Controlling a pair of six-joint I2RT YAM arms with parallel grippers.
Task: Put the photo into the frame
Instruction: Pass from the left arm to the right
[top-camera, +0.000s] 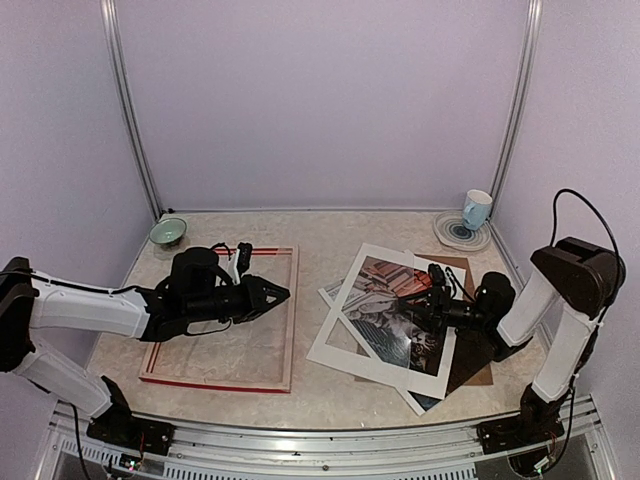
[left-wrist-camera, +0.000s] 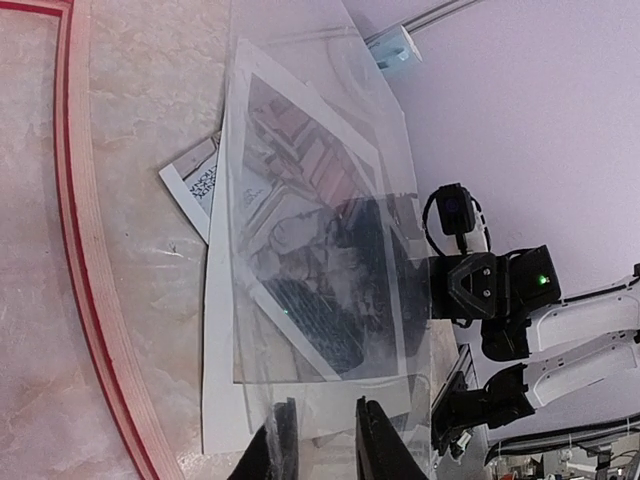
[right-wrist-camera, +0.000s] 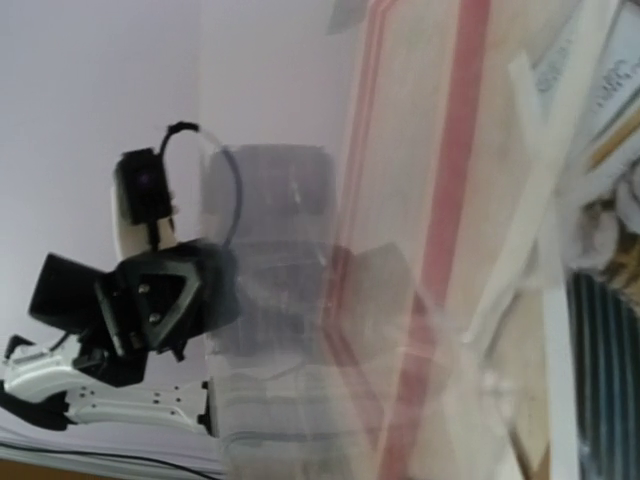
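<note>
Two grippers are wide apart over the table, tips pointing at each other. L gripper (top-camera: 282, 293) is hovering over the R rail of the large rectangular red-edged, pale-wood picture frame (top-camera: 220, 383). In L wrist view its black fingers (left-wrist-camera: 285, 448) are standing slightly apart, w/ a clear transparent sheet (left-wrist-camera: 330, 300) running down toward the gap. Can't tell if they're pinching it or just off it.

R gripper (top-camera: 425, 297) is sitting low over the paper pile on the R side. Its own fingers aren't readable in the blurry R wrist view, so can't tell its grip state either. That view is showing the clear sheet close up w/ the L gripper seen through it.

Large rectangular cat-on-books paper print, i.e. the photo (top-camera: 385, 312), is lying flat on the beige marble-look tabletop (top-camera: 330, 230), R of the frame & not in it. It's showing through the window of a white card mat (top-camera: 345, 355) resting on top, w/ print corners sticking out past the mat. Plain brown backing board (top-camera: 470, 355) is lying under the pile, poking out on the R. Frame is lying flat L of centre, tabletop showing through its opening.

Far back: small green bowl (top-camera: 168, 231) sitting at L corner, white-blue cup (top-camera: 477, 208) standing on a round saucer (top-camera: 455, 238) at R corner.
</note>
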